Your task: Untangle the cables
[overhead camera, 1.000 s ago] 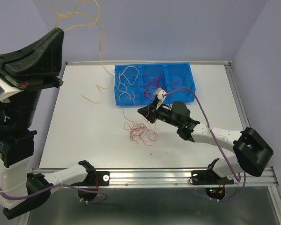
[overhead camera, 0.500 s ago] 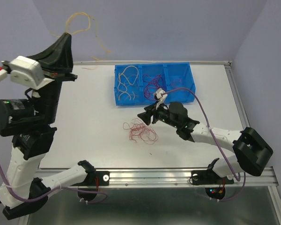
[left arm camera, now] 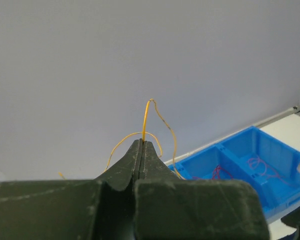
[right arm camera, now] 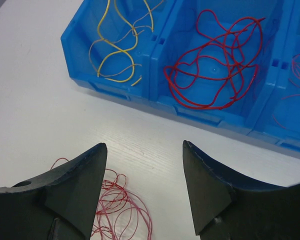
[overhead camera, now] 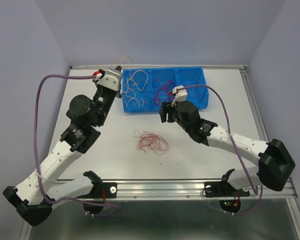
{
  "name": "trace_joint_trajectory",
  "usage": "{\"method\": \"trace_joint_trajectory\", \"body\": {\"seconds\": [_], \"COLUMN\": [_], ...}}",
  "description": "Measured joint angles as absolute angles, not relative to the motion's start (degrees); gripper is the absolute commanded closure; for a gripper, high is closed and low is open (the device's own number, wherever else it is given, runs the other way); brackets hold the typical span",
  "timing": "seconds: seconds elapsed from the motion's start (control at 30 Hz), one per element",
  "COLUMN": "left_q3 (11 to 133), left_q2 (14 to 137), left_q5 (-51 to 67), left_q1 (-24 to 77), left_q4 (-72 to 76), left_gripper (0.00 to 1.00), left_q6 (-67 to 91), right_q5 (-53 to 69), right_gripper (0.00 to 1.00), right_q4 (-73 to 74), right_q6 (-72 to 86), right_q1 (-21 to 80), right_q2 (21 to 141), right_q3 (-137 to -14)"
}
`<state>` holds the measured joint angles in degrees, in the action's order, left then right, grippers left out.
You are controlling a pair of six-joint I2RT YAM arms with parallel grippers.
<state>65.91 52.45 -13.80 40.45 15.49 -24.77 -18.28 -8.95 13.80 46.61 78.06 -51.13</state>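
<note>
Seen from above, the left gripper (overhead camera: 118, 72) at upper centre-left is mostly hidden beneath its wrist. A thin orange wire (left arm camera: 145, 117) is pinched between its closed jaws. A loose red tangle (overhead camera: 151, 142) lies on the table (overhead camera: 110, 135). Cream wires (overhead camera: 134, 90) and red wires (right arm camera: 210, 65) are coiled in the blue bin (overhead camera: 162, 70). Further right, the right gripper (right arm camera: 143, 145) is held spread, empty, angled toward the bin.

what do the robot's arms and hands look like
The left arm and right arm are white links with black joint housings, each trailed by a loose purple cable. The left hand and right hand have matte black, wedge-shaped fingers tapering to points.
</note>
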Motion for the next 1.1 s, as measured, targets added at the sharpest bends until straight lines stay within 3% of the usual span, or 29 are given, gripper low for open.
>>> {"method": "trace_joint_trajectory", "body": {"seconds": [0.27, 0.47, 0.63, 1.1], "left_q3": [60.60, 60.58, 61.30, 76.88], "left_q2": [57.32, 67.72, 77.34, 95.88], "left_q5": [-13.04, -4.19, 1.76, 7.38], "left_q1": [36.29, 23.94, 20.14, 18.90], "left_q4": [22.13, 25.91, 26.24, 19.18], "left_gripper": [1.00, 1.00, 1.00, 1.00], "left_q6": [-24.32, -18.83, -15.73, -12.47], "right_q5": [-23.31, -24.75, -25.02, -25.12], "right_gripper": [0.34, 0.35, 0.35, 0.35], "right_q4": [-8.86, -9.45, -9.43, -9.45], "right_q6": [15.81, 16.34, 16.51, 16.75], "right_q1": [46.61, 46.61, 46.63, 46.63], "right_q2": [71.02, 68.77, 68.69, 67.26], "right_q3": [-50.13, -48.36, -47.81, -47.81]}}
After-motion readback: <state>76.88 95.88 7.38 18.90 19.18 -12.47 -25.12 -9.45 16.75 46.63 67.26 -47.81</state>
